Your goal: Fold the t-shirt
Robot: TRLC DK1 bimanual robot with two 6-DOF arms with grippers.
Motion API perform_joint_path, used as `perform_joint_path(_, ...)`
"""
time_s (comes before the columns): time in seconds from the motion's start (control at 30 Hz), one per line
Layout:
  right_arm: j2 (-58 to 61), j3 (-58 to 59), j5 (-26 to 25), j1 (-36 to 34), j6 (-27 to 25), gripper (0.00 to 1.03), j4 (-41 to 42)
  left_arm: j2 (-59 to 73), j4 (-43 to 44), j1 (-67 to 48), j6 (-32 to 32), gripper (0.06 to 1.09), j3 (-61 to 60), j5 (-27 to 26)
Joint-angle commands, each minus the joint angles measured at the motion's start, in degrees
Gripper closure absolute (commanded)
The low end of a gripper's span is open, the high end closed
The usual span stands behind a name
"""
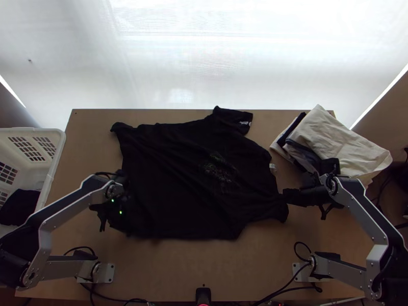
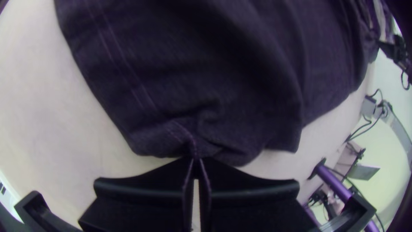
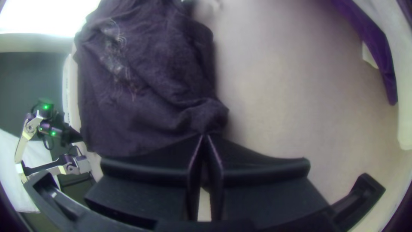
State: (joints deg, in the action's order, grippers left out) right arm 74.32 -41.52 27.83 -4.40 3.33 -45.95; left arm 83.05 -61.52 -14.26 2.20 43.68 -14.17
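While the black t-shirt (image 1: 173, 178) lies spread across the middle of the top view, both grippers have hold of it, one at each end! Look at the lower left of the frame: the left gripper (image 1: 122, 224) is right at the hem's lower corner, and the left wrist view has its flat black fingers (image 2: 141, 189) clenched together on a pinch of cloth, stitching running right down to the tips. Over to the right of centre, the right gripper (image 1: 285, 196) meets the shirt's right-hand edge, between the neckline and the lower sleeve (image 1: 273, 209); in the right wrist view its jaws are closed on a small bunch of fabric, creases fanning away from the grip. And the shirt itself? Hem end to the left, neckline to the right with a pale label (image 1: 272, 166), upper sleeve (image 1: 237, 121) poking up near the table's far edge with a little white print, faint artwork (image 1: 219, 171) on the chest, soft wrinkles across the body. Up at the upper right, a cream cloth (image 1: 331, 137) sits piled with dark cloths (image 1: 301, 148), while a white basket (image 1: 53, 163) stands at the left edge, dark fabric (image 1: 19, 206) inside it.
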Motion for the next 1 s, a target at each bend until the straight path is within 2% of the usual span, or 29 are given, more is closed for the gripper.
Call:
perform_joint_path(0.0, -3.1, -0.1, 0.0, -0.1, 0.1, 1.00, -0.2, -0.1, 0.3, 15.0, -0.7, 1.05, 7.7, -9.1)
perform_joint_path(0.13, -7.7, -1.1, -0.1, -0.1, -0.3, 1.00, -0.2, -2.8, 0.3, 23.3, -5.6, 1.05, 14.8, -16.8)
perform_joint_path(0.27, -14.1, -3.5, -0.1, -0.1, -0.2, 1.00, 0.8, -6.8, 0.3, 26.8, -14.1, 1.05, 18.6, -24.7)
perform_joint_path(0.47, -17.5, -8.9, 0.0, 0.4, 0.4, 1.00, 3.3, -8.2, 3.4, 28.4, -22.1, 1.05, 21.9, -26.2)
perform_joint_path(0.7, -16.8, -15.7, -0.2, 1.2, 4.3, 1.00, 14.0, -8.7, 7.4, 30.5, -28.1, 1.05, 24.3, -26.9)
perform_joint_path(0.9, -10.6, -21.1, -6.7, 5.5, 5.8, 1.00, 24.2, -8.0, 14.9, 28.9, -33.7, 1.05, 26.3, -26.3)
perform_joint_path(0.97, -7.5, -23.1, -8.7, 7.0, 5.8, 1.00, 26.1, -6.1, 16.7, 26.2, -34.1, 1.05, 27.7, -22.0)
